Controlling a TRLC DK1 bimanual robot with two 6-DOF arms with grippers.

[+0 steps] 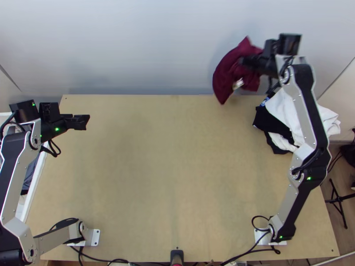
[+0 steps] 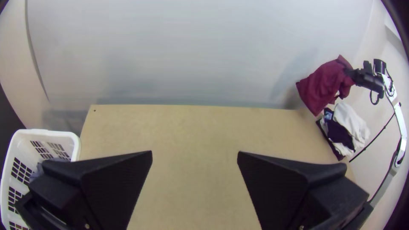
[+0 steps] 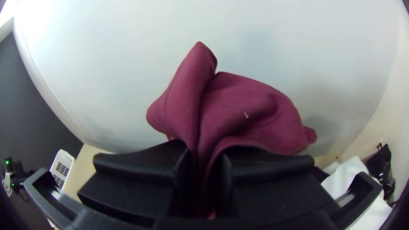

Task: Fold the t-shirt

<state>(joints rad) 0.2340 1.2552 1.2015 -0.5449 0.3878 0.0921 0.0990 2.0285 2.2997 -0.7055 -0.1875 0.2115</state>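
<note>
Maroon on the shirt (image 1: 228,73), bunched in soft folds. Held up at the far edge of the counter (image 1: 168,155), toward its right corner. Slants lengthwise, from a corner poking up and away from the counter to another dropping toward it. Bears a small white tag (image 1: 238,83), too small to read. Clamped in the right end effector (image 1: 245,61). Spread wide and empty at the left end effector (image 1: 84,120), near the counter's far left corner.
</note>
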